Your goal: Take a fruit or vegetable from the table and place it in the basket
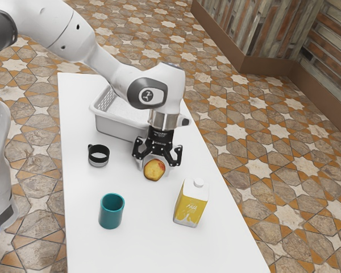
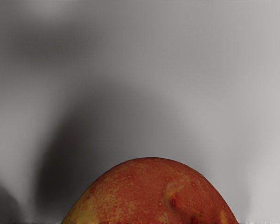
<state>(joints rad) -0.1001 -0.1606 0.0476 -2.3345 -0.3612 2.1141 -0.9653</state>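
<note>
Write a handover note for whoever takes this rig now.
Gripper: the black two-finger end effector is open, low over the table, its fingers spread on either side of the fruit; whether either one touches it, I cannot tell.
Job's things: the rounded yellow-and-red fruit is on the white table; the light grey basket with perforated sides stands behind the end effector, nearer the exterior view's top.
Done: the end effector is at the fruit.
Left: close on it, lift, carry to the basket, release. I'd raise it well above the basket's rim first.
</note>
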